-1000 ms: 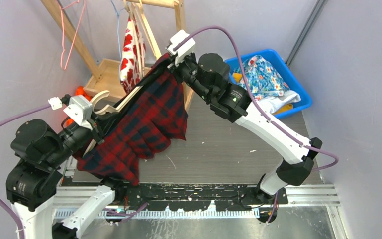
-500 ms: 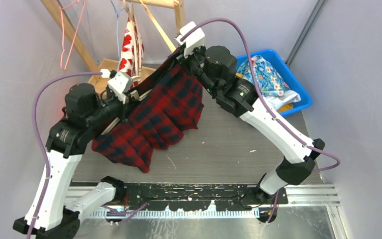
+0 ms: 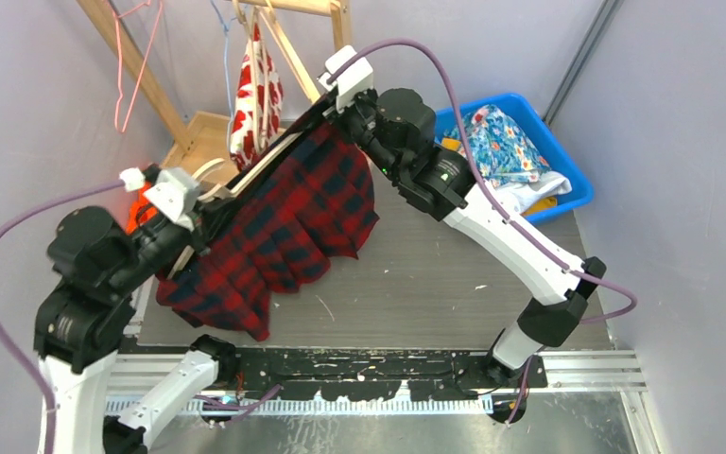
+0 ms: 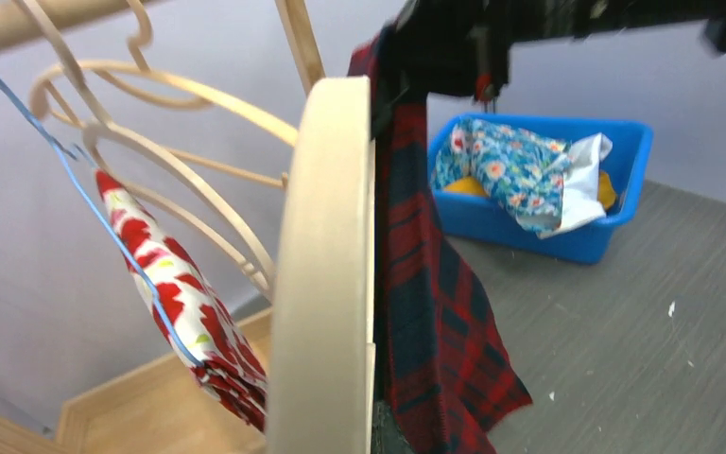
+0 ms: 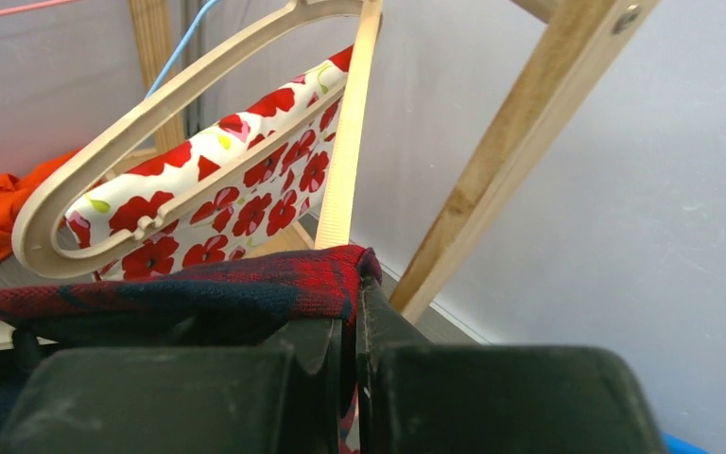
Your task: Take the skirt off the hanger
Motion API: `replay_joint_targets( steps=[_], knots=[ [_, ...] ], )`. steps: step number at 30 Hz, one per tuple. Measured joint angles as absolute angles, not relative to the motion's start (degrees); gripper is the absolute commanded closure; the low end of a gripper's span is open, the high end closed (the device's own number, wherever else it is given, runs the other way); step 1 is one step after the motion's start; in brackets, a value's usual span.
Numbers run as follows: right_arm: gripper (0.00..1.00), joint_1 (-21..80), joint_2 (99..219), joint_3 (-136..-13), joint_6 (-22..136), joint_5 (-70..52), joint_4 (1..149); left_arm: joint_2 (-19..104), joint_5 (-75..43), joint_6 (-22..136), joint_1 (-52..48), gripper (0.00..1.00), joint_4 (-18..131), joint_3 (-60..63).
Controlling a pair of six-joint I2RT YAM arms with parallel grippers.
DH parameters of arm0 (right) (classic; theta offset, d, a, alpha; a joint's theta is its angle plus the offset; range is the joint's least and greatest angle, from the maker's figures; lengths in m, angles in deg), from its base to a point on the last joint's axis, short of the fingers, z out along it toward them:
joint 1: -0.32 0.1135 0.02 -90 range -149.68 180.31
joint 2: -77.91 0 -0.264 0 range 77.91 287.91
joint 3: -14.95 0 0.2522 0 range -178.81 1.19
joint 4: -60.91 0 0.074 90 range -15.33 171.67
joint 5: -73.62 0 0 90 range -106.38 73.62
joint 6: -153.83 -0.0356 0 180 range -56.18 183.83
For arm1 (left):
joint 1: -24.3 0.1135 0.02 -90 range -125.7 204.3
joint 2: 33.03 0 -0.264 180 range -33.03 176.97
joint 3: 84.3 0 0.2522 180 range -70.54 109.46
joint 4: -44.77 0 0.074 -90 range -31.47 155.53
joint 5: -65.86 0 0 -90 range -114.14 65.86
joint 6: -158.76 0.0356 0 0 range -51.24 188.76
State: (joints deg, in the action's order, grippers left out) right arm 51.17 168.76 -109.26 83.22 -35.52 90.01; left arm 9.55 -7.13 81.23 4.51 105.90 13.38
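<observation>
The red and navy plaid skirt [image 3: 284, 227] hangs stretched between my two grippers above the grey table. My left gripper [image 3: 197, 216] is shut on the lower end of the pale wooden hanger [image 3: 250, 170], which runs along the skirt's top edge. In the left wrist view the hanger [image 4: 326, 265] fills the middle with the skirt [image 4: 425, 312] draped on its right; my own fingers barely show. My right gripper [image 3: 333, 112] is shut on the skirt's upper corner, high near the rack. The right wrist view shows the fabric [image 5: 246, 288] pinched in the right gripper [image 5: 352, 317].
A wooden rack [image 3: 288, 57] stands at the back with a red-flowered garment [image 3: 255, 95] on another wooden hanger [image 5: 151, 104] and a pink wire hanger [image 3: 132, 66]. A blue bin [image 3: 572, 180] of clothes sits at the back right. An orange cloth [image 3: 140, 203] lies far left.
My left arm had swung up and back with the hanger, and has now come down and to the left again. My right gripper shifted slightly left. The skirt stays stretched between them.
</observation>
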Motion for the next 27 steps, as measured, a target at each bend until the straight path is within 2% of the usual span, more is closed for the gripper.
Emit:
replay_joint_targets(
  steps=[6,16,27],
  knots=[
    [0.99,51.10,170.96,-109.29,81.85,-33.57,88.80,5.86,-7.74,81.25,4.47,1.00,108.83,16.51],
    [0.99,50.29,171.12,-107.17,80.47,-32.63,85.94,8.57,-8.66,81.31,3.88,1.00,111.50,22.83],
    [0.99,44.85,165.48,-95.32,73.85,-36.48,84.63,20.61,-12.52,81.51,2.22,1.00,105.77,31.39]
  ],
)
